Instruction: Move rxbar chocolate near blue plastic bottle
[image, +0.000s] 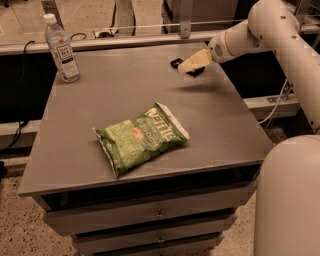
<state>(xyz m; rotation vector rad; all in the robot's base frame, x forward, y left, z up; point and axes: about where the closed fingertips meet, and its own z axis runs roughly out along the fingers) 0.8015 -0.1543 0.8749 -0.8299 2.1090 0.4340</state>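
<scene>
The gripper (192, 63) hangs over the worktop (100, 100) close to its far right corner, a little in from both the far edge and the right edge. It is open above the bar (176, 63). The bar lies crosswise under the gripper, so 2 black ends show, 1 poking out toward the left edge and 1 on the gripper's near side. A pale finger (196, 59) covers the bar's middle, so no lettering can be read. A soft shadow lies on the worktop just nearer the front edge than the gripper, apart from it, which puts the gripper a little above the surface, not resting on it.

The arm (270, 25) comes in from beyond the right edge, its white links running from the upper right down to the gripper. More of the robot's white body (290, 200) fills the space off the front right corner.

The bottle (61, 49) stands upright at the far left corner, white cap up and label facing the camera. It is well apart from the bar, with almost the whole run of the far edge between them.

A green chip bag (140, 139) lies flat around the middle of the worktop, nearer the front edge, set on a slant, with 1 end toward the left edge and the other toward the right edge. It touches neither the bar nor the bottle. Under the front edge, 3 drawers (150, 215) show.
</scene>
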